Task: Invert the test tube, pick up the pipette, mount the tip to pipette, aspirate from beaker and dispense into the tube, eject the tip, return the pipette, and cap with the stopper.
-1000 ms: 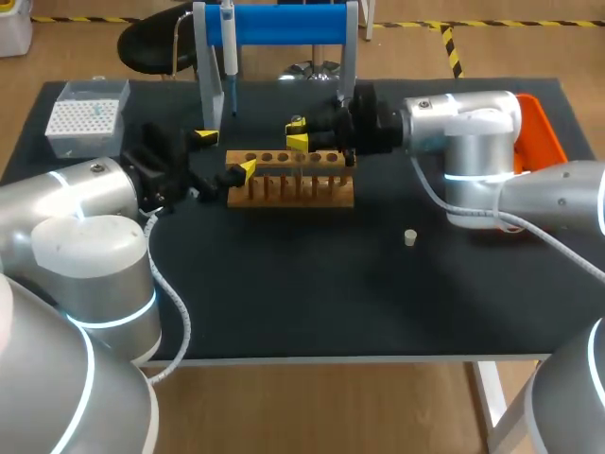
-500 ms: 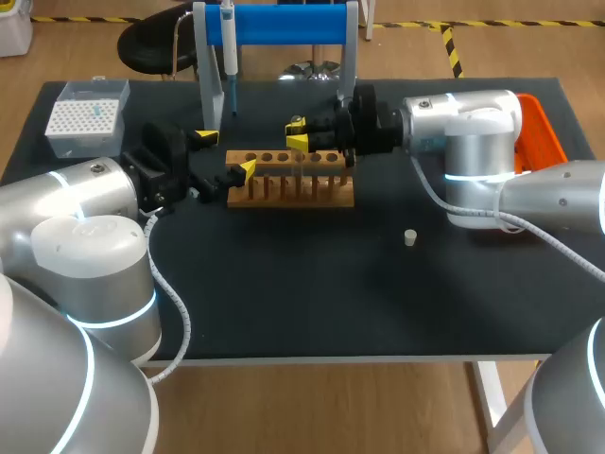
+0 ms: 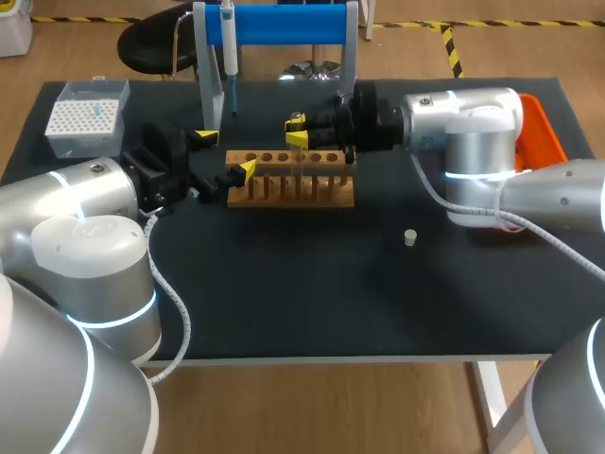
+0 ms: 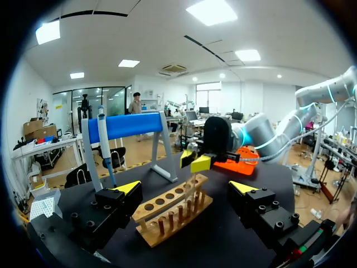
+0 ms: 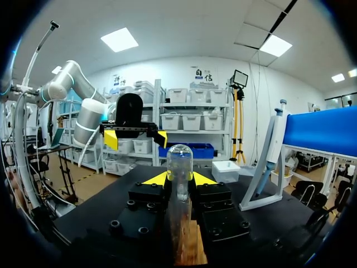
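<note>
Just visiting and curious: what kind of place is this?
Likely a robotics lab's chemistry bench: a wooden tube rack, a pipette hanging on a blue stand, a test tube in the right tool.

From high up and behind, looking down on the whole bench [image 3: 284, 284], far enough off to take in both arms. From the left wrist, low and close, looking out along the left gripper [image 4: 185, 187], across the wooden rack [image 4: 167, 215], toward the right gripper [image 4: 195, 162]. From the right wrist, low and close too, looking the other way, back across the rack. Shared by all three: the rack, the blue stand [image 3: 284, 24] and both grippers.
</note>
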`<action>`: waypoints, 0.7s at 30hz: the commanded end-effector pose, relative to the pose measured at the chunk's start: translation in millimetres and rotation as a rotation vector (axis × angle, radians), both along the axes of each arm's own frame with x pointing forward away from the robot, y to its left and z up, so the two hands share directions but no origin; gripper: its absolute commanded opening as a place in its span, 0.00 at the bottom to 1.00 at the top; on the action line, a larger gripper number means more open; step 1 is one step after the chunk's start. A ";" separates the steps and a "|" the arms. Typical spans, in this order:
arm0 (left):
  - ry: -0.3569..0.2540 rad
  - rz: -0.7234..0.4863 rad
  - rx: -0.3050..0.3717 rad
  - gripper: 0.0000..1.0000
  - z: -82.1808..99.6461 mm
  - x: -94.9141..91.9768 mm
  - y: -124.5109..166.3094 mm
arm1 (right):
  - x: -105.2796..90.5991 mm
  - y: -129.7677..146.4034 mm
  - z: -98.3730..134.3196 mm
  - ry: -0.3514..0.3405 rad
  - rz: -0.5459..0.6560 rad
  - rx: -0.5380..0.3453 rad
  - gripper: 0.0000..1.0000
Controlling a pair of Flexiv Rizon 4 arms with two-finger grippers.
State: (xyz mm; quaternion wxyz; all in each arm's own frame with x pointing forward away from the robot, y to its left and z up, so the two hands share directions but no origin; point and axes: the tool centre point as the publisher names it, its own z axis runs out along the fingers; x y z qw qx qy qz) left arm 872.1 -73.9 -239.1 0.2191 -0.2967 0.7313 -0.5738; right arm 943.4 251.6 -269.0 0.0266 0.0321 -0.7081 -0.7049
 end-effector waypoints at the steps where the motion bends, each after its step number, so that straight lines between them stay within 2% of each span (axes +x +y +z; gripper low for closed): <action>1: -0.003 -0.001 -0.004 1.00 -1.6 0.6 0.1 | -2.5 -2.4 4.9 0.000 -0.003 -0.003 0.00; 21: -0.003 -0.001 -0.004 1.00 -1.6 0.6 0.1 | -3.2 -7.0 20.6 -0.017 -0.018 -0.006 0.00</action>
